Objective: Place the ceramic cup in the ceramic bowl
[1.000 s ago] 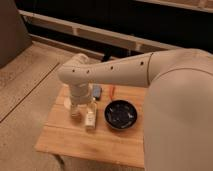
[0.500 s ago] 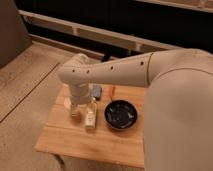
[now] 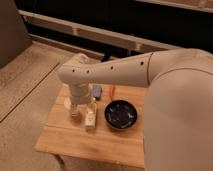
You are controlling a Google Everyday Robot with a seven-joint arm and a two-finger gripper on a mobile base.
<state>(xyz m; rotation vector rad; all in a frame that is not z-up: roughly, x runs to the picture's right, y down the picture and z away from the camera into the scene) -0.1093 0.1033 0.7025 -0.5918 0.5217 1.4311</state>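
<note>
Camera view: my arm [image 3: 120, 72] reaches in from the right and bends down over the left part of the wooden surface [image 3: 90, 142]. My end effector [image 3: 76, 108] hangs low there, mostly hidden by my wrist. I cannot tell whether it is spread or pinching anything. The ceramic cup [image 3: 69, 104] shows as a pale shape right at it, near the surface's left edge. A slim white bottle [image 3: 91, 116] stands just beside it. The ceramic bowl [image 3: 121, 114] sits further right, apart from the cup, black and glossy. A small blue object [image 3: 97, 91] lies behind the bottle.
</note>
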